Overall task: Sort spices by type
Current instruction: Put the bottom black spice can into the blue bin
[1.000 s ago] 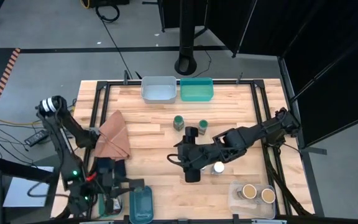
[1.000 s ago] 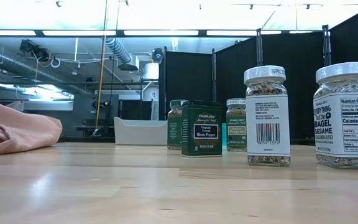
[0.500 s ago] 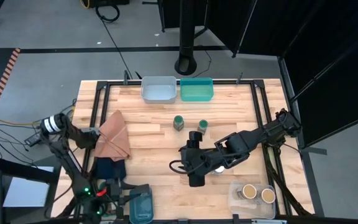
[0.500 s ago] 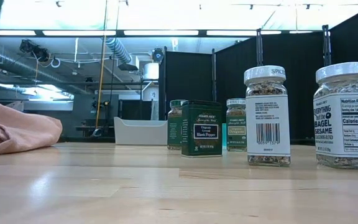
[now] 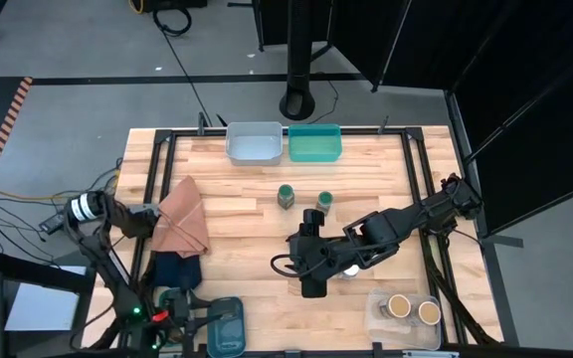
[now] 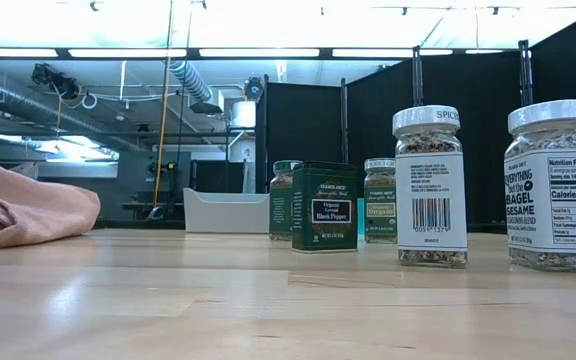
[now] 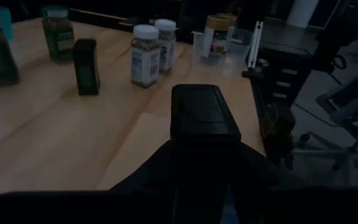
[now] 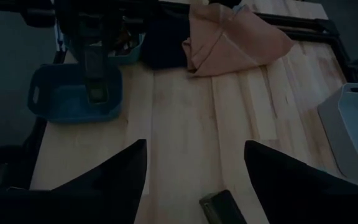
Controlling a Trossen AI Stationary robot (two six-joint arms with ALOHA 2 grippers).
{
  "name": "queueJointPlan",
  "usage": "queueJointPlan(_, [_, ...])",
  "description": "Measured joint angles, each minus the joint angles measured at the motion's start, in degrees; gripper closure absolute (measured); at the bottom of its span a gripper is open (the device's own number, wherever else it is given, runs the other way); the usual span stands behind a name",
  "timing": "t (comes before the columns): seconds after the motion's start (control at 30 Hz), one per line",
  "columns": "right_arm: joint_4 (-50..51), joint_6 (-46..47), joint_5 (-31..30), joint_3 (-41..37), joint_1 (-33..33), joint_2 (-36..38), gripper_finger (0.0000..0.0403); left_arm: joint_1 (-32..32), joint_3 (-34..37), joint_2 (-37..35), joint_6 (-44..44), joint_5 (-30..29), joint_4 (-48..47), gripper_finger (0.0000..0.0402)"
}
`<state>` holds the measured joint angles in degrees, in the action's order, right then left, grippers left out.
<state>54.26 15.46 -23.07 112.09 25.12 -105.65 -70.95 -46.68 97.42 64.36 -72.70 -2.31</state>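
My left gripper (image 5: 189, 316) is at the near left, shut on a small black box (image 7: 204, 112) that sticks out over the teal bin (image 5: 227, 330). My right gripper (image 5: 311, 283) hangs open and empty above the middle of the table. A small dark box (image 8: 219, 208) shows low between its fingers. On the table stand two green-lidded jars (image 6: 286, 200) (image 6: 379, 200), a dark box (image 6: 323, 207) and two white-lidded jars (image 6: 429, 185) (image 6: 558, 185). Two tan-topped jars (image 5: 413, 309) sit in a clear bin at the near right. My left gripper holds the black box at its rear end (image 7: 204, 142), between the two fingers; the box itself hides the place of contact. The fingers come about level from the table's left. The box is lifted clear, over the teal bin (image 8: 73, 93).
A brown cloth (image 5: 182, 221) and a dark blue cloth (image 5: 175, 267) lie at the left. A grey bin (image 5: 254, 141) and a green bin (image 5: 314, 142) stand at the far edge. Bare wood lies between the cloths and the jars.
My left arm has folded down, and its gripper has gone toward the table's near edge, beside the teal bin. My right gripper has shifted slightly toward the near edge. The jars and the standing box have stayed put.
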Motion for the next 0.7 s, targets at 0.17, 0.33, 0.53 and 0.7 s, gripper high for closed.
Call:
queueJointPlan(0.17, [0.0,0.0,0.0,0.0,0.0,0.0,0.0126,0.0,0.0,3.2,2.2,-0.5,0.0,0.0286])
queueJointPlan(0.33, [0.0,-0.1,0.0,0.0,0.0,0.0,0.0129,0.1,0.0,4.3,2.3,-1.4,-0.2,0.0286])
queueJointPlan(0.53, [0.1,0.0,0.0,0.0,0.0,0.0,0.0126,0.1,0.0,5.0,2.3,-0.9,-0.7,0.0281])
queueJointPlan(0.7, [0.1,0.0,0.0,0.0,0.0,0.0,0.0129,0.1,0.0,5.1,3.5,-0.5,-2.9,0.028])
